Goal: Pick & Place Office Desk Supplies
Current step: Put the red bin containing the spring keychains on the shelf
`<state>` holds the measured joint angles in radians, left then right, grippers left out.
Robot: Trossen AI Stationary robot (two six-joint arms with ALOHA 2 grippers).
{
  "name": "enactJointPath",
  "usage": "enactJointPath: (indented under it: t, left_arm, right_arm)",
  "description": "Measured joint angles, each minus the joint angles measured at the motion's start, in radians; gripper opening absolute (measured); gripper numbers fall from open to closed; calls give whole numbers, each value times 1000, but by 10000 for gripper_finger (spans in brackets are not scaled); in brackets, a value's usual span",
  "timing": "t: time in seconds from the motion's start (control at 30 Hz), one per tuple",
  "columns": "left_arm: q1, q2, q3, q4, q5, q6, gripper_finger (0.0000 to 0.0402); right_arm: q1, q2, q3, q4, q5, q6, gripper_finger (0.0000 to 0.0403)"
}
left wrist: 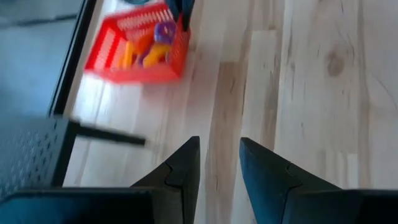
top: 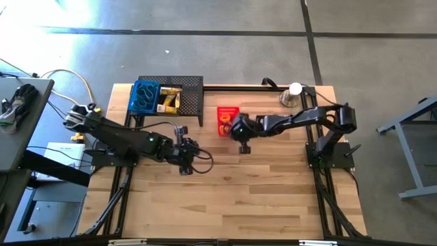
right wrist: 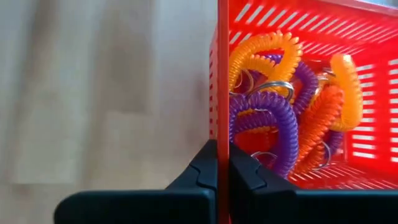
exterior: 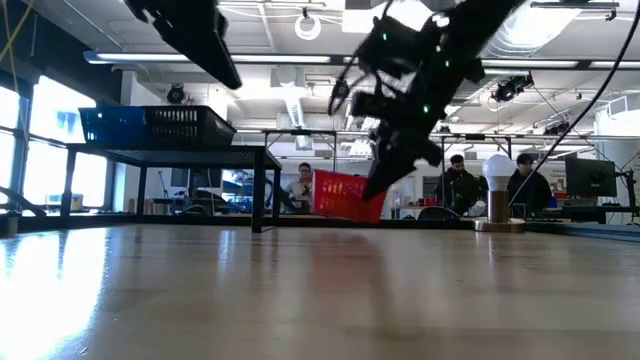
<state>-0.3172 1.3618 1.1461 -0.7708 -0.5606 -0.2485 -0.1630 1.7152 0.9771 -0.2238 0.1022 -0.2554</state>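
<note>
So the right gripper (right wrist: 217,163) has its fingers pinched together on the side wall of the red basket (top: 227,117), one finger inside, one outside, which looks to me like a grab to drag or lift the whole thing rather than fish out single pieces. The coiled loops (right wrist: 280,106), orange and purple, sit piled inside that basket, just beside the black mesh shelf (top: 188,92). The left gripper (left wrist: 219,163) hangs over bare table (top: 239,198) a little way from the basket, fingers slightly apart and holding nothing, already on the move.
</note>
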Motion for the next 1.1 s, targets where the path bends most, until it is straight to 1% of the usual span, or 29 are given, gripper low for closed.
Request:
enactJointPath:
  t: [0.1, 0.2, 0.3, 0.4, 0.47, 0.53, 0.57, 0.67, 0.7, 0.87, 0.97, 1.1]
  left_arm:
    - [12, 43, 0, 82, 2, 97, 106]
    - [22, 95, 0, 209, 4, 236, 106]
    - [24, 142, 0, 331, 18, 362, 106]
    - [24, 170, 0, 412, 26, 434, 106]
    - [24, 174, 0, 438, 27, 443, 106]
    - [24, 173, 0, 448, 25, 443, 106]
    - [23, 173, 1, 448, 12, 441, 106]
    - [23, 173, 1, 444, -70, 438, 106]
    - [24, 173, 1, 439, -76, 441, 106]
    - [48, 198, 1, 431, -55, 401, 106]
    - [56, 219, 1, 432, -23, 373, 106]
    - [52, 240, 1, 435, -11, 389, 106]
  right_arm:
    - [67, 0, 58, -52, 22, 0, 3]
    - [120, 0, 103, -61, 23, 11, 2]
    - [152, -1, 137, -72, 31, 66, 2]
    - [175, -2, 163, -103, 75, 100, 2]
    - [188, -2, 175, -134, 104, 111, 2]
    - [196, -2, 177, -143, 108, 131, 2]
    - [200, -2, 177, -143, 108, 145, 2]
    - [214, -2, 177, -147, 109, 171, 2]
    - [218, -2, 177, -148, 109, 175, 2]
    - [248, -2, 177, -125, 109, 184, 2]
    - [268, -2, 178, -96, 124, 185, 2]
    - [289, -2, 178, -94, 143, 188, 2]
